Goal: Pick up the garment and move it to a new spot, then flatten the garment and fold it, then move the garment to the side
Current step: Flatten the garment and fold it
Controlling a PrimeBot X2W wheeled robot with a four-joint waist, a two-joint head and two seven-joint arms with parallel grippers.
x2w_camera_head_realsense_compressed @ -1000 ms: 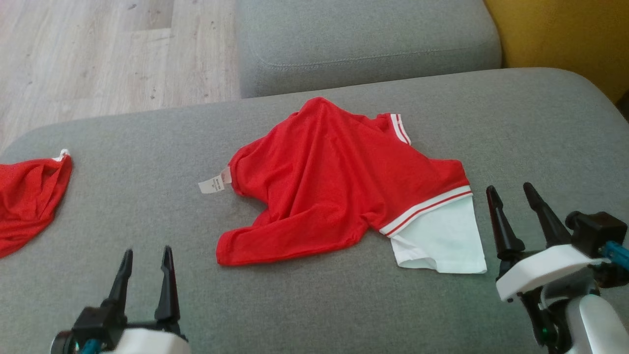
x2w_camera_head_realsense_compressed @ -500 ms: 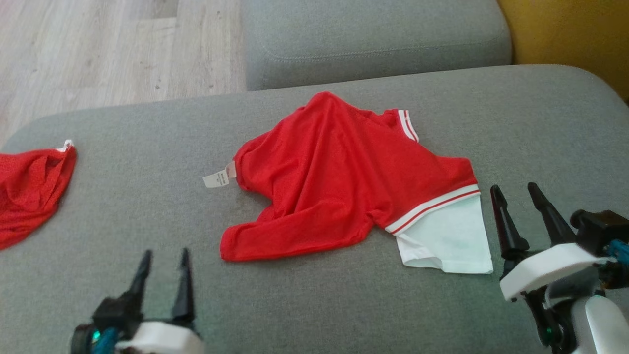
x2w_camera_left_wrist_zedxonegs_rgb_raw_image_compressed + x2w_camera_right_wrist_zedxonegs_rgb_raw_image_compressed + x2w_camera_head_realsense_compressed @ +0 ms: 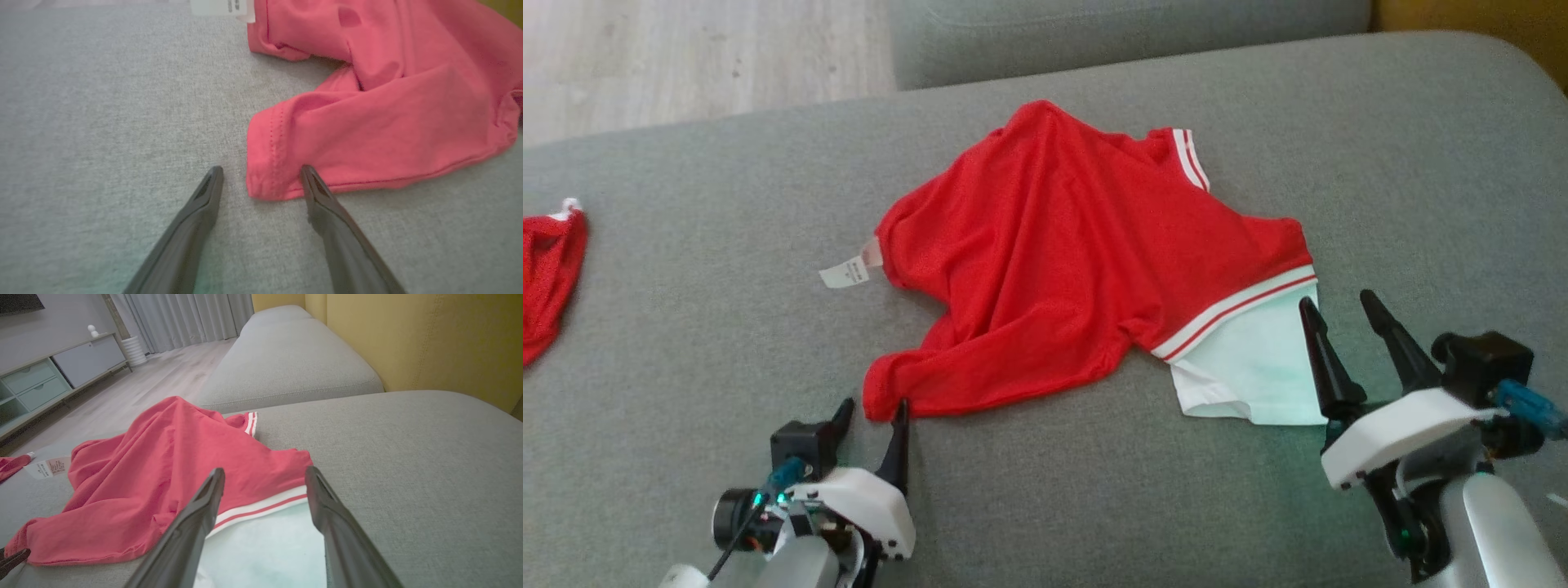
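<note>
Left wrist view has the left gripper (image 3: 261,169) with its two dark fingers spread wide and holding nothing. They straddle the garment's red corner (image 3: 269,175): one tip rests on bare grey cushion (image 3: 102,122), and the other overlaps the hem edge. Whether that tip presses the cloth I cannot tell. In the head view, this left gripper (image 3: 874,406) sits toward the cushion's (image 3: 686,327) near-left part.

The right gripper (image 3: 1337,299) is also spread and empty at the cushion's near-right part, its tips just beside the white panel (image 3: 1258,367). From the right wrist view, the right gripper (image 3: 264,470) hangs above that panel (image 3: 261,547), apart from it.

The garment (image 3: 1062,261) lies rumpled on the middle of the cushion. Its long axis runs across the cushion from left to right, with the right end slanting nearer the robot. The red corner points to the near left, and the striped band (image 3: 1233,314) and white panel point to the near right. A care label (image 3: 845,273) sticks out toward the cushion's left. Another red cloth (image 3: 547,269) lies at the cushion's far-left edge.
</note>
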